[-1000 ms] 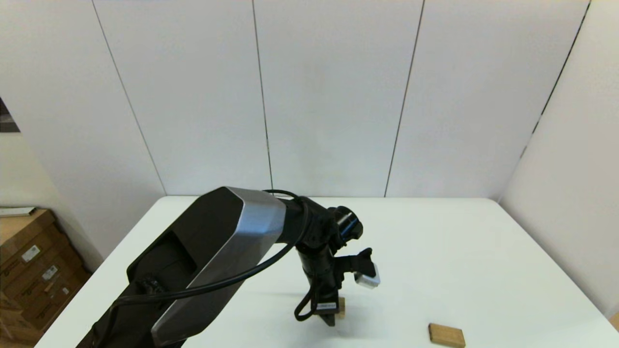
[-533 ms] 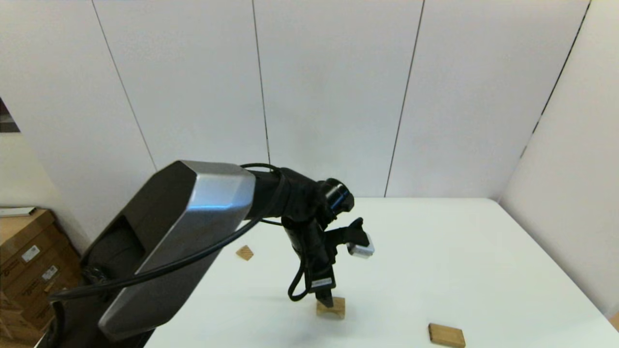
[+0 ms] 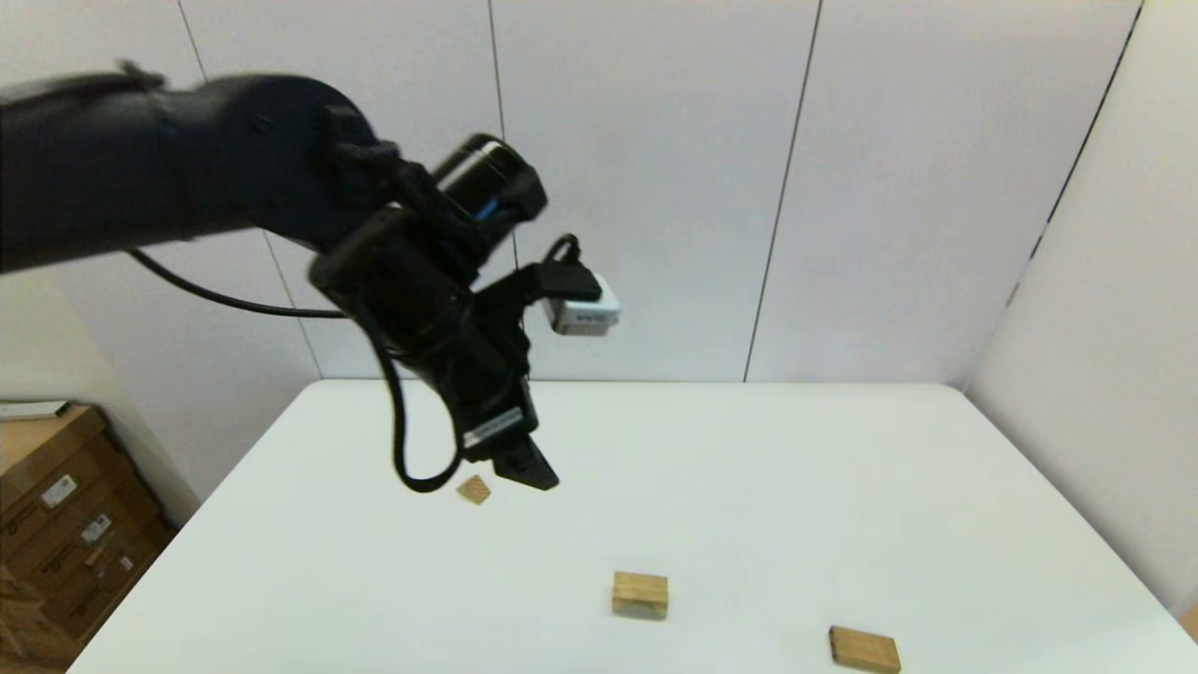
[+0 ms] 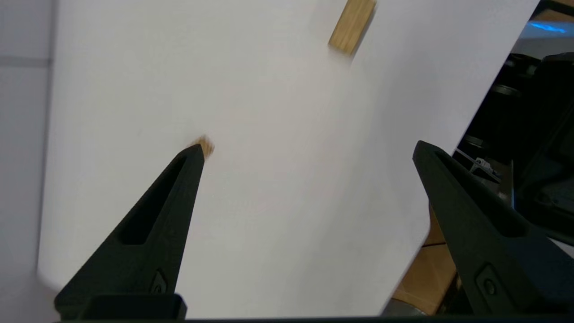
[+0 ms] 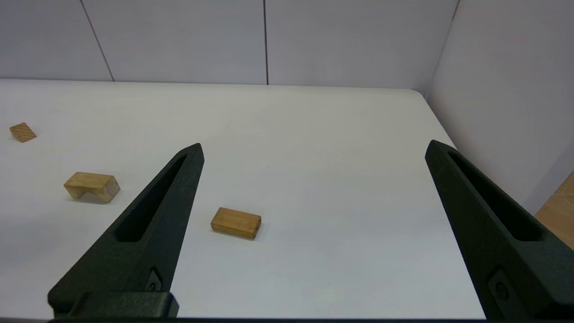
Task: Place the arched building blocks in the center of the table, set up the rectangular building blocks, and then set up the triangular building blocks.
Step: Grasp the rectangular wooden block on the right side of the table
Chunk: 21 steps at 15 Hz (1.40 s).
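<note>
**Left arm raised above the table, three wooden blocks lying apart below**

The left gripper [image 3: 524, 468] hangs high over the left half of the white table [image 3: 842, 468], well clear of its surface. In its wrist view both black fingers [image 4: 152, 233] are spread wide with nothing between them. The right gripper [image 5: 309, 179] is out of the head view; its own camera shows it held up near the table's right side, fingers also wide apart and empty, facing the blocks.

The arched building block [image 3: 640, 595] sits toward the front edge, roughly midway between the left and right edges. It is a chunky pale-wood piece with its hollow turned down onto the table, so it stands like a small bridge [image 5: 92, 185].

The rectangular building block [image 3: 864, 650] lies flat close to the front edge, to the right of the arch and apart from it. It is a thin, slightly darker tan slab [image 5: 236, 222], its long axis running roughly along the front edge.

The triangular building block [image 3: 474, 489] is a small striped wedge resting nearer the left edge and further back, apart from the others.

The slab lies just ahead of the right gripper's open fingers, and is far from the left gripper, so the right arm looks better placed to reach it.
</note>
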Available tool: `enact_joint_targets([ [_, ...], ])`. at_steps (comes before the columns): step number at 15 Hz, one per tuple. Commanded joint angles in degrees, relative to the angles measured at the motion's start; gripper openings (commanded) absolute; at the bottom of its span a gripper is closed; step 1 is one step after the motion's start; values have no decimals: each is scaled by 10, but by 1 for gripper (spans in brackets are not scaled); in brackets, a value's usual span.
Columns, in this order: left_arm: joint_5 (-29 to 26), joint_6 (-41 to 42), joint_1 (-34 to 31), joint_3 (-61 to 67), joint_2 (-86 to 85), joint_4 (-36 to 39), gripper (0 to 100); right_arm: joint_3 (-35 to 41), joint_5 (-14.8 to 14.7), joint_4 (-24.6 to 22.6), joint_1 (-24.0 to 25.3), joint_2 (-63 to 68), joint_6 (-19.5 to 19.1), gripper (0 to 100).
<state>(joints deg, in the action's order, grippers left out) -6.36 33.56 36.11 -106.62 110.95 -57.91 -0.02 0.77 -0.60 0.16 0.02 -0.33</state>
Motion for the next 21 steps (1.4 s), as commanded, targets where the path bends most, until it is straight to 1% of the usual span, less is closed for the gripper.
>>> enact_joint_targets([
  [1,74,-75,-81,186,-310,-20,100,0,0,0,0,0,0,100],
  [5,77,-78,-193,361,-511,-19,100,0,0,0,0,0,0,100],
  [6,75,-80,-213,394,-551,-19,100,0,0,0,0,0,0,100],
  [8,73,-91,-221,466,-639,-20,100,0,0,0,0,0,0,100],
  [10,69,-93,-269,512,-709,-27,100,0,0,0,0,0,0,100],
  [13,69,-100,-322,566,-824,-29,100,0,0,0,0,0,0,100],
  [15,69,-126,-325,595,-877,-27,100,-1,0,0,0,0,0,100],
  [18,71,-141,-329,620,-956,-28,100,-1,0,0,0,0,0,100],
  [21,72,-152,-350,629,-988,-27,100,0,0,0,0,0,0,100],
])
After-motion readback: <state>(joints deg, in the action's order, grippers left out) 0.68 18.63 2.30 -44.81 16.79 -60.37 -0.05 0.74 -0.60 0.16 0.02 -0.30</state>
